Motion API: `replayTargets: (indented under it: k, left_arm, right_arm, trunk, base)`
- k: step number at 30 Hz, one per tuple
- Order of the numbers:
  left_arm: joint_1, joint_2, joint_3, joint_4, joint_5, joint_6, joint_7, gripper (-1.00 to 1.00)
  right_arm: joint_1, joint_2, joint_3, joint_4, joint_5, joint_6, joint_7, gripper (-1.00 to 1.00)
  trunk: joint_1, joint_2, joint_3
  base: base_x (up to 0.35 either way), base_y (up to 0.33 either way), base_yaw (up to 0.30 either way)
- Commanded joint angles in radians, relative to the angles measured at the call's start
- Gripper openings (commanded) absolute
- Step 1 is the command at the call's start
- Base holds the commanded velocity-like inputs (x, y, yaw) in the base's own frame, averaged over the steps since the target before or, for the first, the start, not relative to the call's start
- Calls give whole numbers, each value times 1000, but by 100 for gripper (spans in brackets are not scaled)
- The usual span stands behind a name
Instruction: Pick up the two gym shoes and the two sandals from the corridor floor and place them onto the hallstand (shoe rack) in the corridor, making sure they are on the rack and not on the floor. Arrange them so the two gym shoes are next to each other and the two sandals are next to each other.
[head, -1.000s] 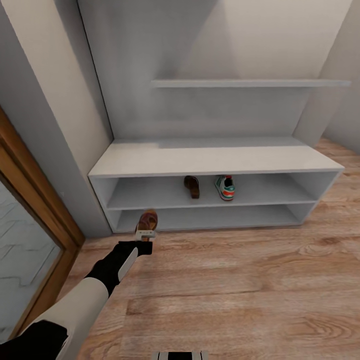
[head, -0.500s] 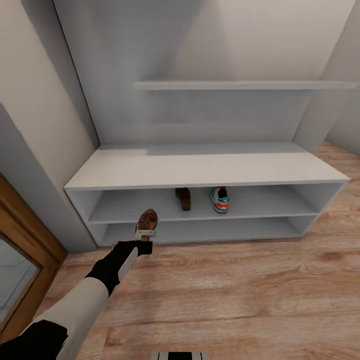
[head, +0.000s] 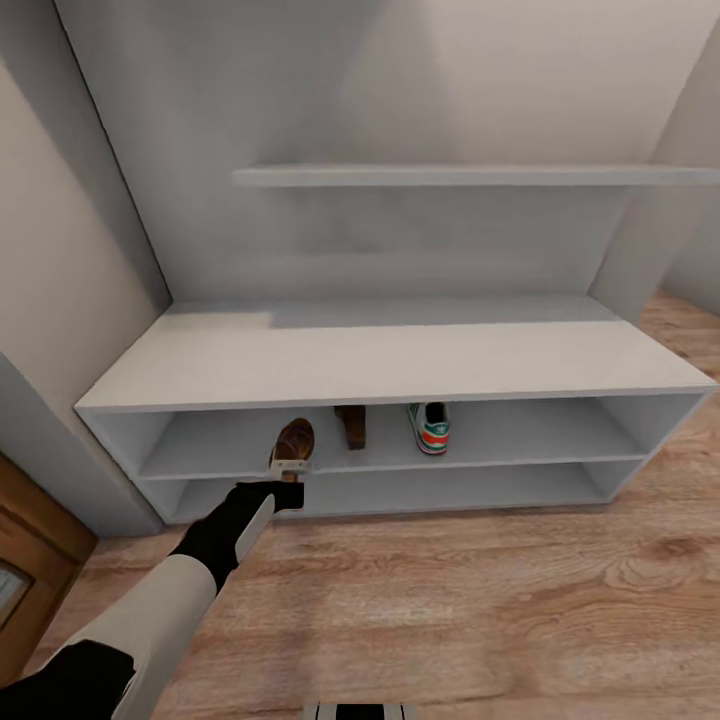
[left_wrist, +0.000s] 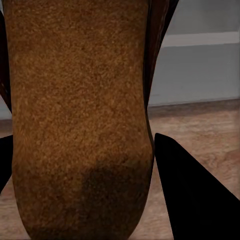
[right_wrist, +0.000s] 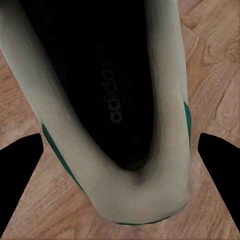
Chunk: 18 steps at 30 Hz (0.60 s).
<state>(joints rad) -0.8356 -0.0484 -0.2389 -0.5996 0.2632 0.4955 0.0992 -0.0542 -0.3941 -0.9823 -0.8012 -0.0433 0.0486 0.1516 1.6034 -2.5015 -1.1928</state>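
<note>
Left gripper (head: 291, 468) clamped on a brown sandal (head: 295, 440), held up in front of the shoe rack (head: 390, 360), level with its upper open shelf. Second sandal (head: 351, 425) and one sneaker (head: 431, 426) side by side on that shelf. Right gripper (right_wrist: 120, 145) clenched around the other sneaker (right_wrist: 107, 100), above the wooden floor (head: 480, 600).

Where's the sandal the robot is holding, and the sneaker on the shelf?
held sandal (head: 294, 440), head view, on its brown upper.
sneaker on the shelf (head: 431, 427), head view, on its heel.
</note>
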Motion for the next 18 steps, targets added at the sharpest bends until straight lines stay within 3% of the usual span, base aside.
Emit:
replayTargets:
  k: [1, 6, 13, 18]
  left_arm:
    - [0, 1, -5, -2, 8, 5, 8, -100]
    - [0, 0, -8, -2, 8, 5, 7, -100]
    - [0, 1, -7, -2, 8, 5, 8, -100]
    - [0, 0, -5, -2, 8, 5, 8, -100]
  right_arm:
    - [-1, 0, -4, -1, -5, 5, 8, -100]
    - [-1, 0, -4, -1, -4, 5, 8, -100]
    - [-1, 1, -4, -1, -5, 5, 8, -100]
    - [-1, 0, -4, -1, -5, 5, 8, -100]
  trunk:
    - [0, 0, -1]
    - [0, 0, -1]
    - [0, 0, -1]
    - [0, 0, -1]
  base:
    - [157, -27, 0]
    - [66, -14, 0]
    - [210, -79, 0]
    - [35, -8, 0]
